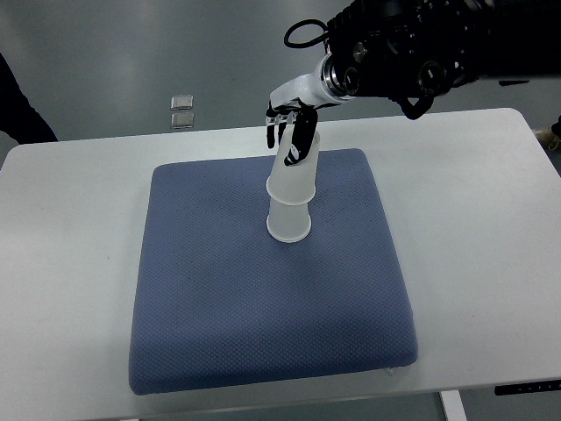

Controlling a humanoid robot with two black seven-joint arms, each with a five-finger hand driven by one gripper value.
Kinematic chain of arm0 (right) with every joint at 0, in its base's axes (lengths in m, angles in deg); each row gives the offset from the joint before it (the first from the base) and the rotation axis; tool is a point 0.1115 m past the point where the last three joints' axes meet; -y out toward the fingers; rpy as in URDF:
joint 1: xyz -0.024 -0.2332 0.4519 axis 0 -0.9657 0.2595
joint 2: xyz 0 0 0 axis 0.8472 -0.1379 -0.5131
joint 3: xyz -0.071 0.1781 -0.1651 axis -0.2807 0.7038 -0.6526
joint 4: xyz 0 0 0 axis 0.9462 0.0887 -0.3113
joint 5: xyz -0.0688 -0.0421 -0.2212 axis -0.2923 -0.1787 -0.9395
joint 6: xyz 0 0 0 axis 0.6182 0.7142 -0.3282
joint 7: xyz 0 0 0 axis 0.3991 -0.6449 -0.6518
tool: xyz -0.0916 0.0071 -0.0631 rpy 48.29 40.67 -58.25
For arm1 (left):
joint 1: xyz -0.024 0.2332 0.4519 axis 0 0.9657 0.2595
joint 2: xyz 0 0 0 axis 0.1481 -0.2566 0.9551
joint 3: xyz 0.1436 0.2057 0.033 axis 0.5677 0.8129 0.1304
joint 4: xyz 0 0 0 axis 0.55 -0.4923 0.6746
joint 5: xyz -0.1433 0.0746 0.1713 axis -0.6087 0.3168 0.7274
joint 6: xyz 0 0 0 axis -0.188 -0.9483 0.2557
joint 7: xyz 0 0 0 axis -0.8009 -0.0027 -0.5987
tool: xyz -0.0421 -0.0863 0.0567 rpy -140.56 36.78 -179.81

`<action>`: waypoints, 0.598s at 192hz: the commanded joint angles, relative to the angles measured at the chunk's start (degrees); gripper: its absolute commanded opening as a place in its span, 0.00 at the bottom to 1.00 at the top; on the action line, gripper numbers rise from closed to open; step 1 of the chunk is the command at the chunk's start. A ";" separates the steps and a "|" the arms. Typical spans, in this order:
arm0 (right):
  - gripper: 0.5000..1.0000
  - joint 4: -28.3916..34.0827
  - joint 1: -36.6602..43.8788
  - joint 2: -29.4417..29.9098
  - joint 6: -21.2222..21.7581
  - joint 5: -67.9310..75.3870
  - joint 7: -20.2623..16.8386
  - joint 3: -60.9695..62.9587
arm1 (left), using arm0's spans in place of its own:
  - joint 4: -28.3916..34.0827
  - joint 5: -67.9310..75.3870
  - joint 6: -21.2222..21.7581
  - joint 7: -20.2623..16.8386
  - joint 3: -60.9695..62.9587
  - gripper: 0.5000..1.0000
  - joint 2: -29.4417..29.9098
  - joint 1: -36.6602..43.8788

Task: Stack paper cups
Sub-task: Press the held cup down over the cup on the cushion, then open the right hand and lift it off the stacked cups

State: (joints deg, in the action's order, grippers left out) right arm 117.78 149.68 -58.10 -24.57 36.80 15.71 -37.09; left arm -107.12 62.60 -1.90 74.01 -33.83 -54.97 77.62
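Upper cup [294,171] upside down, tilted, set over lower cup [288,220], also upside down, standing near middle-top of blue pad [219,298]. Right hand [289,123] reaches in from top right, fingers [302,140] wrapped around upper cup's top end. Pad lies on white table [482,219]. Two small square items [182,110] on floor beyond table's far edge.

The cups [290,189] and right hand [291,123] occupy the pad's [263,316] far centre; its remaining surface is unobstructed.
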 commanded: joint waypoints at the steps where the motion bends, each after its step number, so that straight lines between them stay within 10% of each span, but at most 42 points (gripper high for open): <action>1: 0.42 0.00 -0.61 0.00 -0.69 0.00 0.00 -0.01 | 0.02 0.00 0.00 0.00 -0.01 1.00 0.00 0.00; 115: 0.44 -1.05 -7.38 0.00 -5.70 0.18 0.18 0.16 | 0.02 -0.09 0.00 0.00 -0.01 1.00 0.00 0.00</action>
State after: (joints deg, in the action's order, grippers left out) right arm 117.09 143.34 -58.10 -29.08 36.80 15.88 -37.06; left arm -107.10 62.60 -1.90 74.01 -33.83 -54.97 77.62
